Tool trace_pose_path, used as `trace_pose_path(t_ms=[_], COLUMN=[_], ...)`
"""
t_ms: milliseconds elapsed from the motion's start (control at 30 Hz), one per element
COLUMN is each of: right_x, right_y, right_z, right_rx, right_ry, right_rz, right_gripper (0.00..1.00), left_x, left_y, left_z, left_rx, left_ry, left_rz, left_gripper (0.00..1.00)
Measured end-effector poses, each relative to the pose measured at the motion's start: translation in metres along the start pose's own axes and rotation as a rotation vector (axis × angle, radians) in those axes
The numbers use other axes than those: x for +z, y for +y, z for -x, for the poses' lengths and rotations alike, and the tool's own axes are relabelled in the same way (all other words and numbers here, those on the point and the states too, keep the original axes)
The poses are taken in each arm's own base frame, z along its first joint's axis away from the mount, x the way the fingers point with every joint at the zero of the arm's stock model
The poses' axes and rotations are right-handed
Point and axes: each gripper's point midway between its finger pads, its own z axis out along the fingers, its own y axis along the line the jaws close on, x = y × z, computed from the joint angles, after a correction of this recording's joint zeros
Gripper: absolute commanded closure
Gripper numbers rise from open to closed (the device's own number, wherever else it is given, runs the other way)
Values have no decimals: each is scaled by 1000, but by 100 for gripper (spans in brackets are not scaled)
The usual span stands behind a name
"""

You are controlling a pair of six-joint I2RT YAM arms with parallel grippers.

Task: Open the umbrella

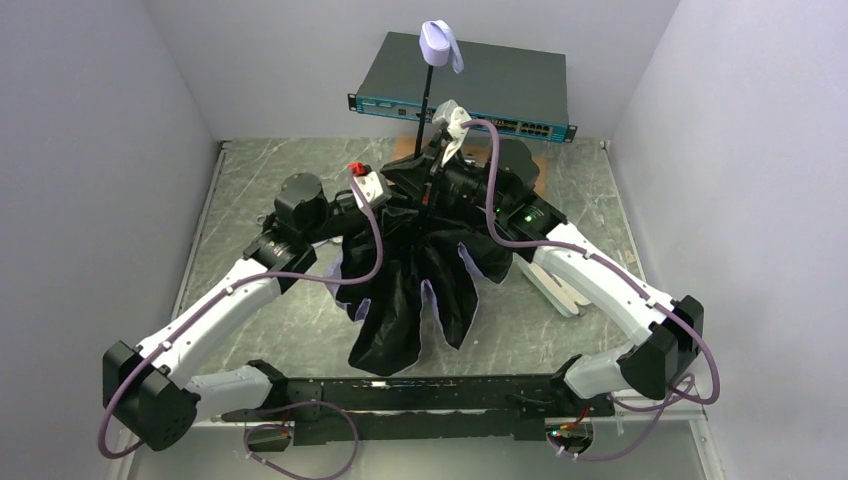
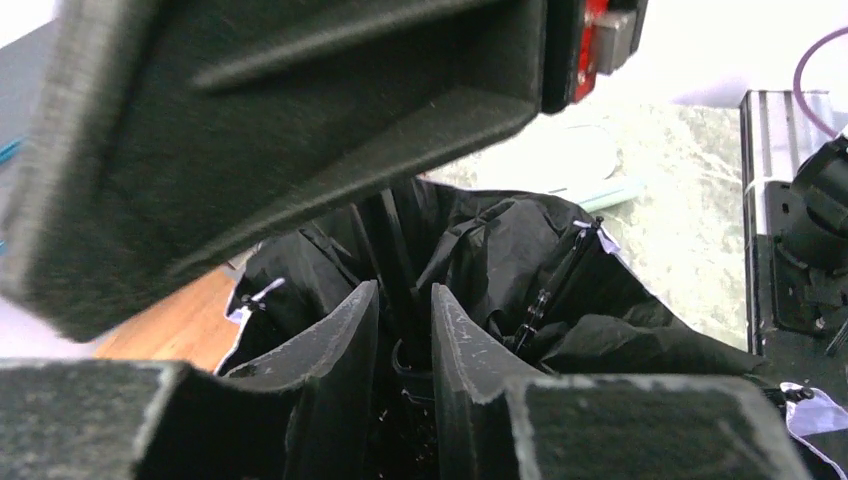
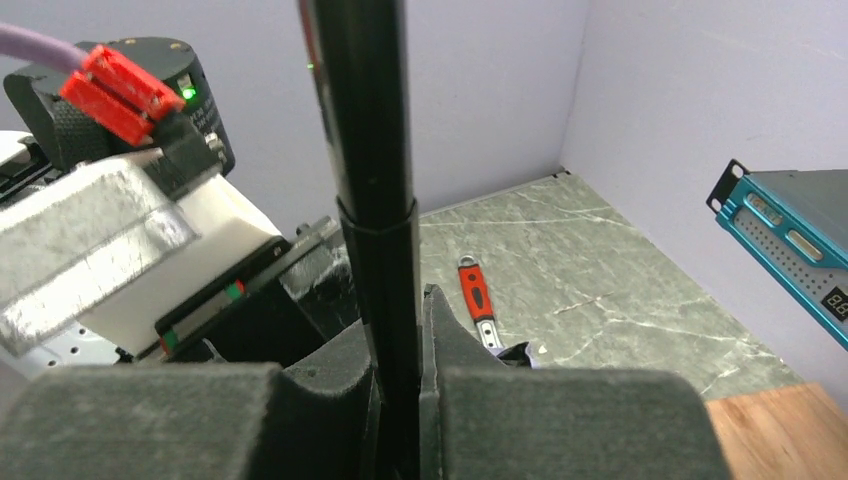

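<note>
- You are working with the umbrella (image 1: 420, 290), which is standing handle-up in the middle of the table (image 1: 240, 190). Its canopy (image 2: 520, 250) is drooping in loose black folds with pale edges showing, and it is not yet spread.
- The fabric is hanging limp and would likely be giving way under any pinch, so I am judging it a poor place to hold. The thin ribs inside are probably bending easily.
- The shaft (image 3: 375, 150) is looking thin, stiff and smooth, so it may be slipping under a weak grip. The whole thing is likely weighing little.
- Your right gripper (image 3: 398, 345) is clamping the bare shaft, with its fingers touching both sides.
- Your left gripper (image 2: 405, 335) is straddling the shaft lower down among the folds. I cannot tell whether it is pressing.
- The rounded handle (image 1: 438, 42) is standing free above both grippers, in front of the network switch (image 1: 500, 80).
</note>
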Motion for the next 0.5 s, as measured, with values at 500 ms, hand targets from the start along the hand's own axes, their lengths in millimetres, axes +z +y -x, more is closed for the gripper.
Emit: trace_pose_path(t_ms=[500], right_x=[0], right_y=[-10], right_z=[-43], right_rx=[40], right_ry=[128], right_rz=[-36], right_gripper=[100], left_x=[-14], left_y=[4], left_z=[-53], left_rx=[110], left_ry=[66], left_rz=[-3], left_gripper=[50])
